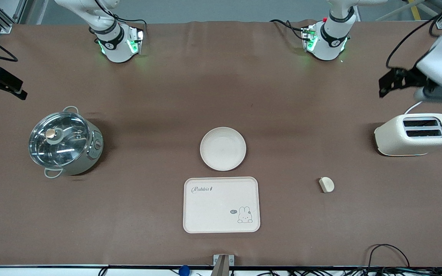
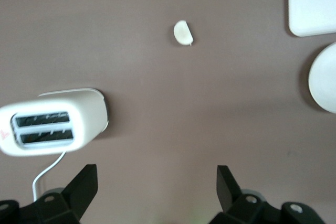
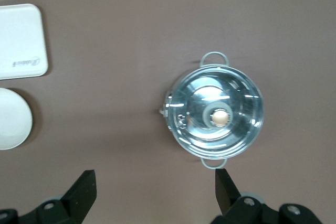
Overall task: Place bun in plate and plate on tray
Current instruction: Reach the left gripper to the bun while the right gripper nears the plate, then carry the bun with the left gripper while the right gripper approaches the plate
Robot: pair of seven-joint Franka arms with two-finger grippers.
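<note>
I see the bun lying on the table, well apart from my left gripper, fingers spread; right gripper waits, fingers apart.

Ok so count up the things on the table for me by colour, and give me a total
Cream-white: 4 (plate, tray, bun, toaster)
Silver metal: 1 (lidded pot)
Total: 5
</note>
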